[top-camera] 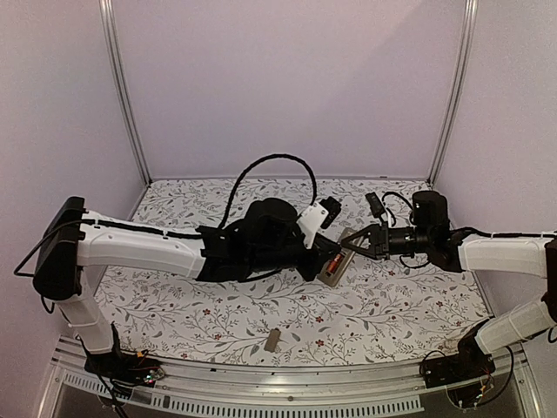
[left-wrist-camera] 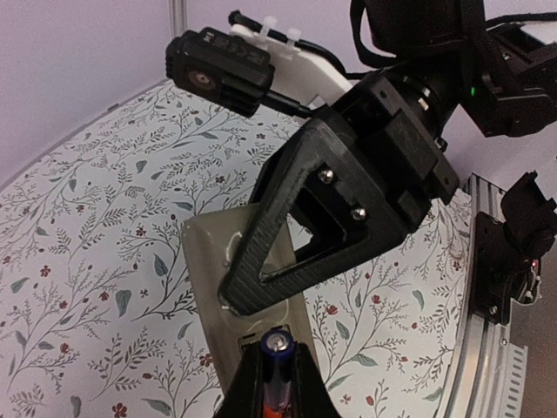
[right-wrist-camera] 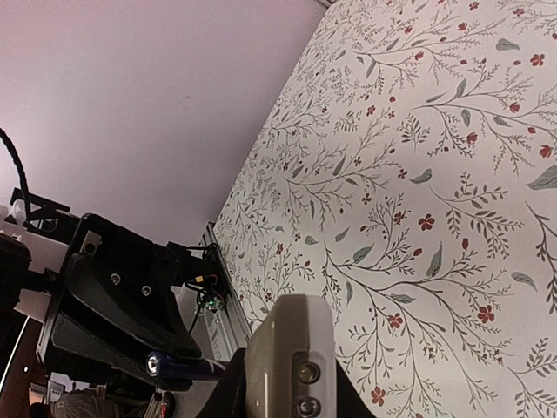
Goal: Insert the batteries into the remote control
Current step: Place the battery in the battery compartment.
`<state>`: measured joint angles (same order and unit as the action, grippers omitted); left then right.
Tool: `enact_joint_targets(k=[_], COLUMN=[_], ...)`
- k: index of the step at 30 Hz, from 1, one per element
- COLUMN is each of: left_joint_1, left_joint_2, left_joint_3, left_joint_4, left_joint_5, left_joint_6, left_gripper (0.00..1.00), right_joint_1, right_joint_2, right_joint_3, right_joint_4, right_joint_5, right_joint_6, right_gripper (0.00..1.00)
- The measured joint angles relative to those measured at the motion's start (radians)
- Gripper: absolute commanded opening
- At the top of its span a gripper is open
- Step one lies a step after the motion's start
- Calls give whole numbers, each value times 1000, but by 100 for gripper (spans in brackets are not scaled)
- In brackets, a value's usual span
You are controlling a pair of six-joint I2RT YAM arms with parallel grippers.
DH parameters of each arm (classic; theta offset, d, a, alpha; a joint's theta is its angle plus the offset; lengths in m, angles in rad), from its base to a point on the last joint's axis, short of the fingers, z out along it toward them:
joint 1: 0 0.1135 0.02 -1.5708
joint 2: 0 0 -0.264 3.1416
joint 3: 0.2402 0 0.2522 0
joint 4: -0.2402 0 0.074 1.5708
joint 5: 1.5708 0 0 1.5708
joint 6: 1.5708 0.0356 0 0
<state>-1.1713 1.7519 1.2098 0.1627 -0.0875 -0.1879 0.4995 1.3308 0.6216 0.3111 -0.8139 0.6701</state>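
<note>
The remote control is held in the air above mid-table, its back showing, grey-beige, with its battery recess open. My right gripper is shut on its far end; the remote's end shows between the fingers in the right wrist view. My left gripper is shut on a battery, orange-red with a dark blue end. It holds the battery's tip at the recess of the remote. The battery also shows in the right wrist view. One right finger crosses the remote.
A small flat grey cover plate lies near the table's front edge. A metal rail runs along the front. Walls and frame posts close the back and sides.
</note>
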Motion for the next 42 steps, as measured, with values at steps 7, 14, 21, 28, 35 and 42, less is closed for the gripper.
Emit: enact_joint_targets(k=[7,14,21,28,35,42], left_joint_1=[-5,-6,-6,-7,-9,-11], left_joint_2=[25,34,37,37,37,42], left_joint_3=[6,12,12,12,12,32], left_joint_4=[21,33,43,42,26,-29], left_joint_5=[21,23,5,0,-1,0], left_joint_6=[-1,-3,0,4,3,-2], left_gripper=[0,0,0,0,0,12], right_joint_1=[0,0,0,-5,-12,-16], right_joint_2=[0,0,0,0,0,0], right_joint_3=[0,0,0,0,-3,-10], right_joint_4=[52,93,122,124,131,131], right_joint_5=[-17,-35,-36,-36,-36,-36], right_joint_6=[50,90,127,148,160,160], right_gripper=[0,0,0,0,0,0])
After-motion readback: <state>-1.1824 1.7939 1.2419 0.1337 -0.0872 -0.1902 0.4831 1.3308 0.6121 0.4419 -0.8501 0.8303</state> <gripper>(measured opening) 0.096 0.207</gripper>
